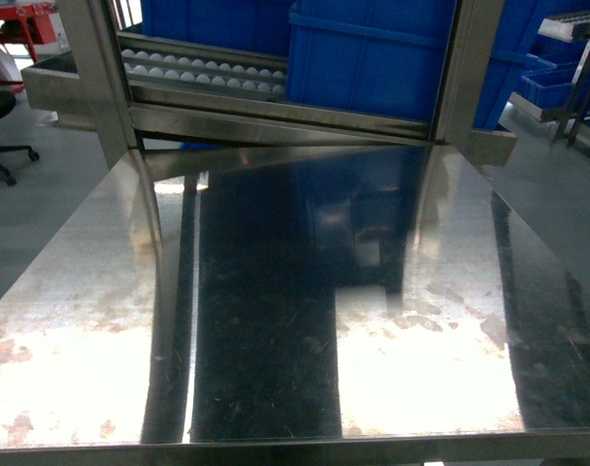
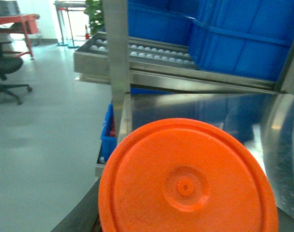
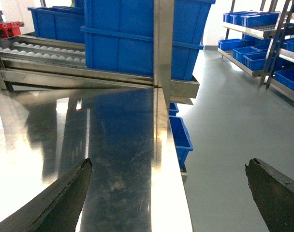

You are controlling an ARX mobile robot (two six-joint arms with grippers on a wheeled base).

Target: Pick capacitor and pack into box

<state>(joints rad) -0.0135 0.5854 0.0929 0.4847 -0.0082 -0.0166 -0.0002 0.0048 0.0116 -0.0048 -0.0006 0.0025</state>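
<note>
An orange round capacitor (image 2: 185, 186) fills the lower part of the left wrist view, its flat ribbed end facing the camera. My left gripper (image 2: 185, 224) is mostly hidden behind it; one dark finger (image 2: 81, 212) lies against its left edge, so it seems shut on it. In the right wrist view my right gripper (image 3: 167, 166) is open and empty, straddling the right edge of the steel table (image 3: 118, 145). Neither gripper shows in the head view. The box is out of view.
The bare steel table (image 1: 276, 320) reflects light. Behind it a roller rack (image 1: 208, 73) carries large blue bins (image 1: 373, 58). Small blue bins (image 3: 181, 135) sit under the table's right side, blue-bin shelves (image 3: 263, 53) stand right, an office chair (image 2: 7, 72) left.
</note>
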